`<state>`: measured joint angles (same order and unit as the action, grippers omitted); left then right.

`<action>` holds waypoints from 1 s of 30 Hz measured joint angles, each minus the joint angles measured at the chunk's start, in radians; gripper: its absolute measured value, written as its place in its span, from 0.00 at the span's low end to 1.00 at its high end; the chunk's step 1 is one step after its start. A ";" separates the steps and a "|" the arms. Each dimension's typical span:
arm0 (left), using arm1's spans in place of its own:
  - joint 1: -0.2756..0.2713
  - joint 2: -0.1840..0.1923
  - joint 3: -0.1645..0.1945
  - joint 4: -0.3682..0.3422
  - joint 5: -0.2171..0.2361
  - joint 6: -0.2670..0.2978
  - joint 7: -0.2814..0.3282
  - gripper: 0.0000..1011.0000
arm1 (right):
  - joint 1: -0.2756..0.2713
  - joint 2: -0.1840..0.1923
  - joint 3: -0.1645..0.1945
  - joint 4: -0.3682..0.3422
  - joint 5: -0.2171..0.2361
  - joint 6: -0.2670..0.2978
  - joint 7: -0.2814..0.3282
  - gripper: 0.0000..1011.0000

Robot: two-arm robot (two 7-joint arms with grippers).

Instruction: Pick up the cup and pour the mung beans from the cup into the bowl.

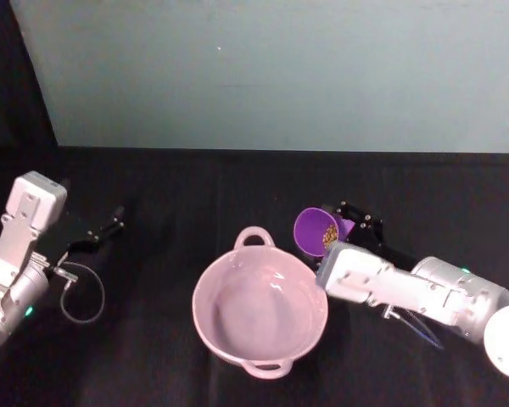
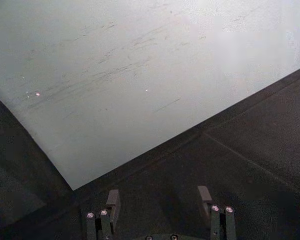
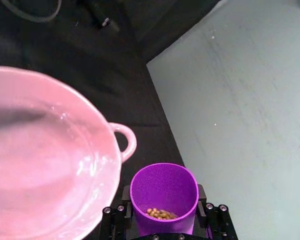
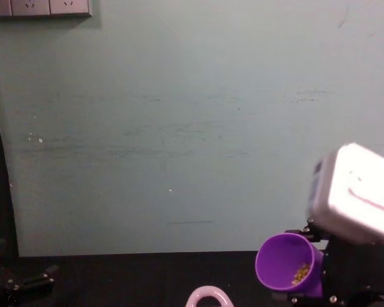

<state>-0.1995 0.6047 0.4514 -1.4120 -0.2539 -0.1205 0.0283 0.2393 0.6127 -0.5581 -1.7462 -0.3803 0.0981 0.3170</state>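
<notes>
Right wrist view: the right gripper (image 3: pixel 163 192) is seen closed around the cup (image 1: pixel 310 231), one finger pressed on each side of the purple wall. The cup is held off the table (image 1: pixel 153 356) and is tipped, its mouth turned toward the bowl (image 1: pixel 205 284). A small heap of mung beans (image 3: pixel 161 214) is seen low on the inner wall, short of the lip. None are seen in the bowl, so the pour is judged not yet begun.

Head view: the cup mouth is placed just beside the bowl's far right rim, near the far handle (image 1: pixel 254 236). Whether the lip is above the basin or outside it cannot be told.

Risks noted:
- If the tilt is increased before the lip is carried over the basin, beans would be dropped on the black table outside the rim.
- The cup is smooth and tapered toward the base. Slip or rotation between the fingers is judged possible as the wrist is rolled.
- Beans poured quickly from a height could bounce off the hard bowl wall and out.
- The bowl could be nudged by the forearm, which is close to its right side.

The left gripper (image 2: pixel 158 195) is parked well apart on the left, fingers spread, nothing between them.
</notes>
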 joint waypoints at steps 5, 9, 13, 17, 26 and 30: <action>0.000 0.000 0.000 0.000 0.000 0.000 0.000 1.00 | 0.017 0.002 -0.045 -0.013 -0.131 0.031 -0.010 0.72; 0.000 0.000 0.000 0.000 0.000 0.000 0.000 1.00 | 0.025 0.005 -0.071 -0.017 -0.209 0.045 -0.016 0.72; 0.000 0.000 0.000 0.000 0.000 0.000 0.000 1.00 | 0.032 0.009 -0.095 -0.020 -0.285 0.057 -0.021 0.72; 0.000 0.000 0.000 0.000 0.000 0.000 0.000 1.00 | 0.038 0.011 -0.112 -0.022 -0.342 0.061 -0.020 0.72; 0.000 0.000 0.000 0.000 0.000 0.000 0.000 1.00 | 0.058 0.015 -0.162 -0.019 -0.501 0.070 -0.020 0.72; 0.000 0.000 0.000 0.000 0.000 0.000 0.000 1.00 | 0.065 0.014 -0.180 -0.016 -0.561 0.077 -0.016 0.72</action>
<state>-0.1995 0.6046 0.4514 -1.4120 -0.2539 -0.1205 0.0283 0.3045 0.6271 -0.7376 -1.7621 -0.9410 0.1751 0.3009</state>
